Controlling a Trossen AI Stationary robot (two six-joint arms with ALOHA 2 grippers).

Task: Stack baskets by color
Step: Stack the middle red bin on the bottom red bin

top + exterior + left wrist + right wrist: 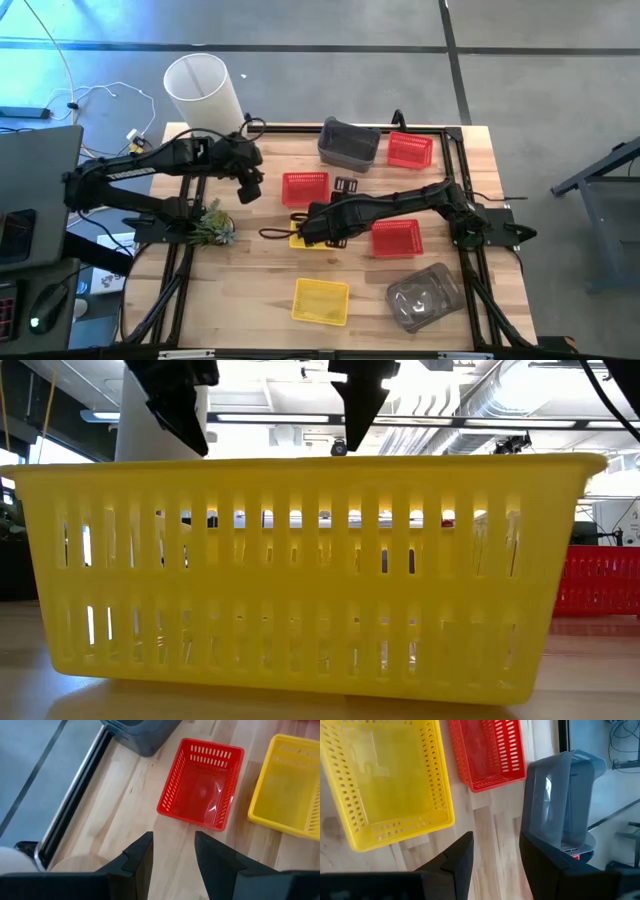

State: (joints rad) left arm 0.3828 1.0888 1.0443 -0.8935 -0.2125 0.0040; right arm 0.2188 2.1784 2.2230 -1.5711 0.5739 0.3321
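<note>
Your two arms were dark, nearly black, built of slim jointed links. The left arm [150, 165] carried pale lettering along its upper link; the right arm [400, 205] looked plain. Each wrist ended in two matte black fingers [142, 857] with angular, faceted, wedge-shaped tips [462, 855].

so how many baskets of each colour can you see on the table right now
red baskets: 3
yellow baskets: 2, one partly under the right arm
grey baskets: 2; the far one looks tall and may be a stack, cannot tell
total: 7 seen apart
</note>
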